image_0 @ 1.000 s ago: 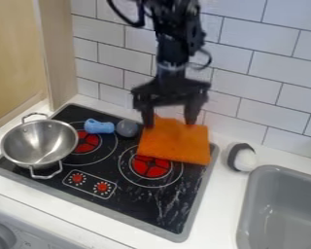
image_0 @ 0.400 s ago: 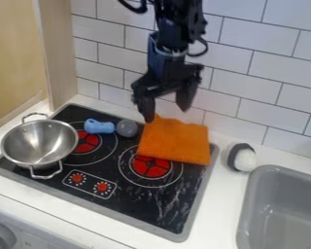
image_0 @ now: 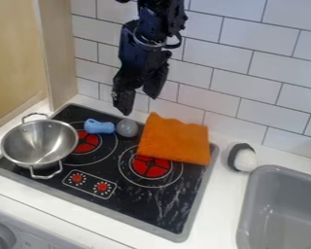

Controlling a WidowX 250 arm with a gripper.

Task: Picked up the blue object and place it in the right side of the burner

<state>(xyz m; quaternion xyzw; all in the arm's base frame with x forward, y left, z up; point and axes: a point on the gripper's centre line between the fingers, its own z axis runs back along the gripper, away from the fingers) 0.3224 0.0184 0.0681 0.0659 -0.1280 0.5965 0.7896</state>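
The open gripper (image_0: 138, 103) hangs above the back edge of the stove, its two fingers apart with nothing between them. Below it and to the left, the blue object (image_0: 98, 126) lies at the back of the left burner (image_0: 87, 141). A grey ball (image_0: 127, 128) sits just right of the blue object, beneath the gripper. The right burner (image_0: 150, 166) is partly covered at its back by an orange cloth (image_0: 175, 140).
A metal pot (image_0: 39, 142) with two handles stands on the stove's left side. The black stove top (image_0: 135, 199) has two red knobs at its front. A white and black object (image_0: 242, 157) lies on the counter beside the grey sink (image_0: 279, 206). A tiled wall rises behind.
The gripper has moved left, from above the orange cloth to near the grey ball, and has turned somewhat. The blue object, ball, cloth and pot have stayed put.
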